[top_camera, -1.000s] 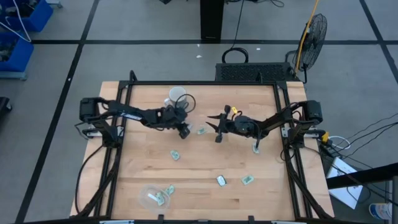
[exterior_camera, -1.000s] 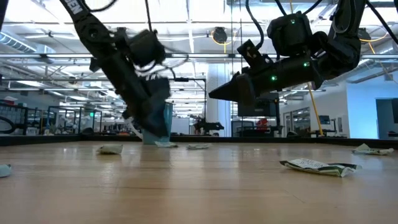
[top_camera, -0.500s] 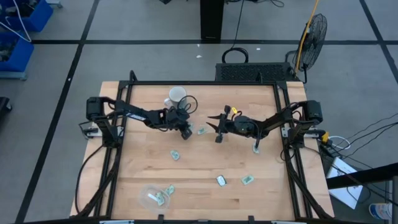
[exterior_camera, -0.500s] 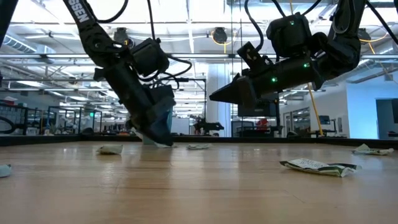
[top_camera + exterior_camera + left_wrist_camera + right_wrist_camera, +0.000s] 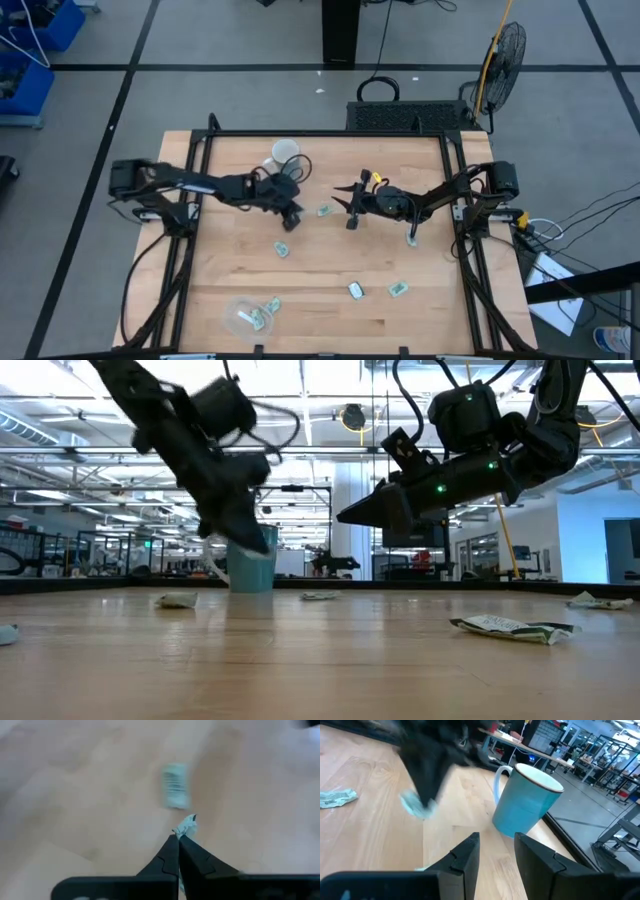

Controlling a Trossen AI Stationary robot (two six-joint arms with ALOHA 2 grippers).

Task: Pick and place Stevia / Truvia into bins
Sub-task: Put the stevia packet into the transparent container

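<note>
Since a second ago, my left arm has pulled back from the mug and lifted; the right arm has not shifted.

Table (image 5: 230,270): wooden top, packets scattered across it.

Left gripper (image 5: 291,216): near table centre, beside the mug, fingers pinched together on a packet (image 5: 186,824). Only a crumpled corner shows past the tips in the wrist view, so I judge the hold thin; a fast swing toward the bin could shake it loose.

Right gripper (image 5: 352,214): parked mid-table, raised, fingers apart with nothing between them. It sits well clear of the path to the bin.

Mug (image 5: 285,154): stands close behind my left gripper; a wide swing of the wrist could clip it.

Bin (image 5: 245,317): clear round container at the near left, well apart from the gripper. Its rim is faint against the wood, so a drop could land outside it. One packet seems to lie inside, another (image 5: 273,304) just beside it; I cannot be sure which side of the rim.

Loose packets: one below the carried piece (image 5: 175,791), blurred by motion; others (image 5: 323,211) (image 5: 282,248) (image 5: 355,290) (image 5: 398,290) lie flat on the wood.
</note>
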